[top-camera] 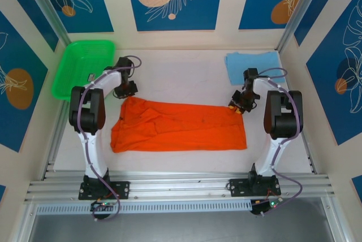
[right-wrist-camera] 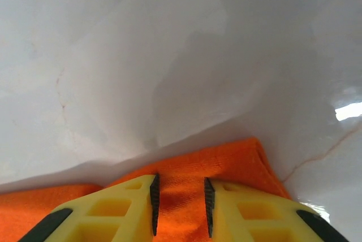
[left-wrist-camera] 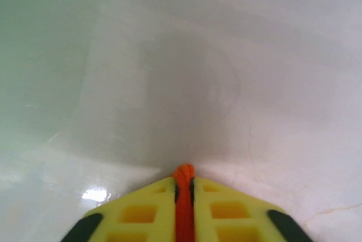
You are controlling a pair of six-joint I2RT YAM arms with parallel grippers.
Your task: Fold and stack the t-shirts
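The orange t-shirt (top-camera: 181, 128) lies spread flat across the middle of the white table, folded into a long band. My left gripper (top-camera: 129, 90) is at its far left corner. In the left wrist view that gripper (left-wrist-camera: 184, 188) is shut on a thin pinch of orange cloth (left-wrist-camera: 184, 173). My right gripper (top-camera: 237, 106) is at the shirt's far right corner. Its jaws (right-wrist-camera: 180, 197) stand apart, straddling the orange cloth (right-wrist-camera: 232, 160), which bunches between the pads. The light blue t-shirt (top-camera: 253, 65) lies folded at the back right.
A bright green basket (top-camera: 82, 67) sits at the back left, just behind the left arm. Patterned walls close in the table on three sides. An aluminium rail (top-camera: 181, 188) runs along the near edge.
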